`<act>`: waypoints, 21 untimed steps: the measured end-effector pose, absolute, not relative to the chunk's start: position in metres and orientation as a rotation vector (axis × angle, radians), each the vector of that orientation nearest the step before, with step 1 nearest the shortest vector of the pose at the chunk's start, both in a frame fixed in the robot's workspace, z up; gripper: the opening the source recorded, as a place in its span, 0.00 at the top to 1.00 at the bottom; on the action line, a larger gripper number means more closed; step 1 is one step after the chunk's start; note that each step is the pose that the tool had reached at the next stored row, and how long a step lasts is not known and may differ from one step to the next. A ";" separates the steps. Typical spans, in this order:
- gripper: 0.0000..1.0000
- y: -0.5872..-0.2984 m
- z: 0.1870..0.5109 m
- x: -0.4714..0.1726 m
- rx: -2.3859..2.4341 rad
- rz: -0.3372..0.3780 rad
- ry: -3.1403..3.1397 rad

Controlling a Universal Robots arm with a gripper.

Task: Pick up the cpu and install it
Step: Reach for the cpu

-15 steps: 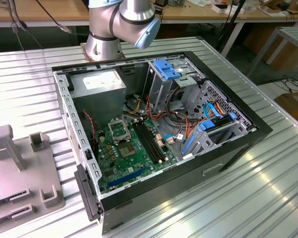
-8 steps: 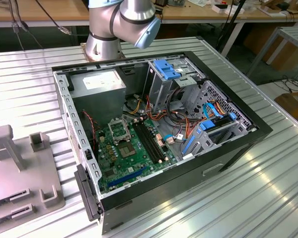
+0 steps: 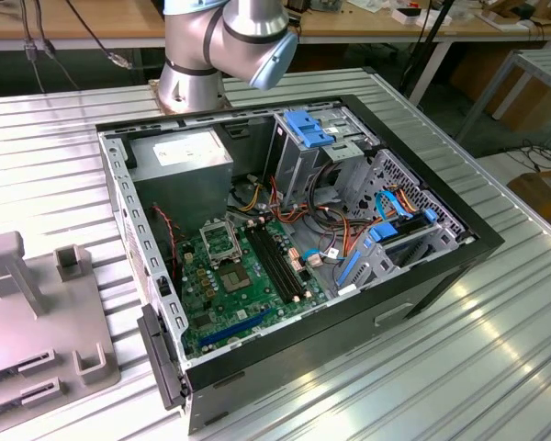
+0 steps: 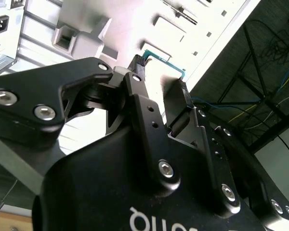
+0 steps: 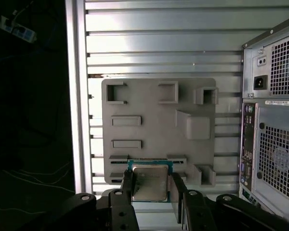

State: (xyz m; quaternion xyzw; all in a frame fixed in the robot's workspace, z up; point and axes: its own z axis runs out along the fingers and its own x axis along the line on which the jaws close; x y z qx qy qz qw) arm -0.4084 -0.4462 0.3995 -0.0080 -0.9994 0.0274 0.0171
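In the first wrist view the cpu (image 5: 149, 182), a small square chip with a dull silver top and a green rim, sits between the two black fingers of my gripper (image 5: 151, 191), which is shut on it from both sides. It hangs over the edge of the grey holder plate (image 5: 159, 120); I cannot tell whether it touches the plate. In the second wrist view the cpu's green edge (image 4: 164, 60) shows between the fingertips of the gripper (image 4: 161, 82). In the exterior view the silver-framed socket (image 3: 222, 241) sits on the green board (image 3: 222, 308) inside the open computer case (image 3: 422, 276).
The grey holder plate (image 3: 37, 322) lies on the ribbed metal table at the exterior view's left, beside the case. The arm's base (image 3: 195, 78) stands behind the case. Cables and blue drive brackets (image 3: 386, 243) crowd the case's right half. The case's rear panel (image 5: 274, 120) is close to the gripper.
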 end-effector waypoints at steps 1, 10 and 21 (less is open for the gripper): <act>0.58 -0.446 0.400 -0.407 -0.025 0.085 -3.106; 0.58 -0.446 0.400 -0.394 -0.025 0.085 -3.106; 0.58 -0.446 0.399 -0.381 -0.025 0.085 -3.106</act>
